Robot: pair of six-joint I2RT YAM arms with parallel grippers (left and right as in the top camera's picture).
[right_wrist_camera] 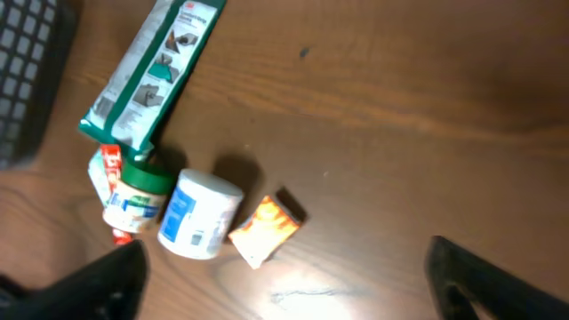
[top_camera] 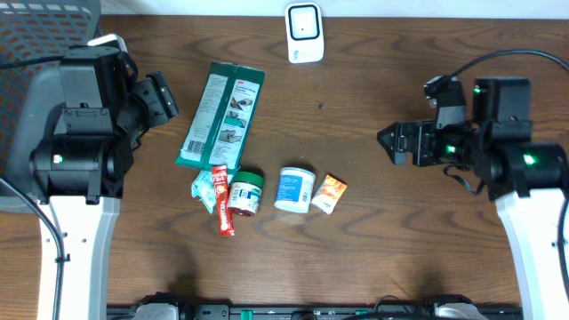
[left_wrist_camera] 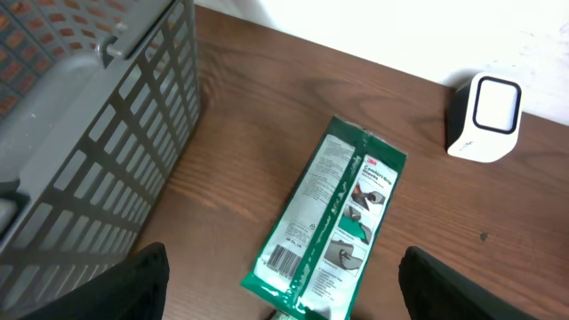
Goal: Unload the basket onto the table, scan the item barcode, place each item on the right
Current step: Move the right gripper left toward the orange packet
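Overhead view shows a brown wooden desk (top_camera: pixel 356 258) with one arm at each side edge. A grey mesh basket (left_wrist_camera: pixel 89 133) stands on the far left of the desk, beside the left arm (top_camera: pixel 80 142).

The left gripper (top_camera: pixel 167 96) hovers above the desk between the basket and a green packet (top_camera: pixel 222 116). In the left wrist view its fingers sit at the two lower corners of the frame, spread wide, with nothing between them. The right gripper (top_camera: pixel 384 142) hangs over bare desk on the right side, pointing toward the centre and well apart from all goods. Its jaws are also spread wide and grip nothing.

The green packet lies flat, left of centre, long axis running away from the arms with a slight tilt. A barcode (left_wrist_camera: pixel 283 260) is printed face up near its near end. A white barcode scanner (top_camera: pixel 304 33) stands at the far edge, well apart from the packet.

Smaller goods form a row just nearer than the packet:
- a white tub with a blue label (top_camera: pixel 294 188), on its side;
- a jar with a green lid (top_camera: pixel 245 194), just left of the tub;
- a red stick sachet (top_camera: pixel 225 218), touching the jar's left side;
- an orange sachet (top_camera: pixel 329 193), just right of the tub;
- a teal sachet (top_camera: pixel 204 188), at the row's left end.
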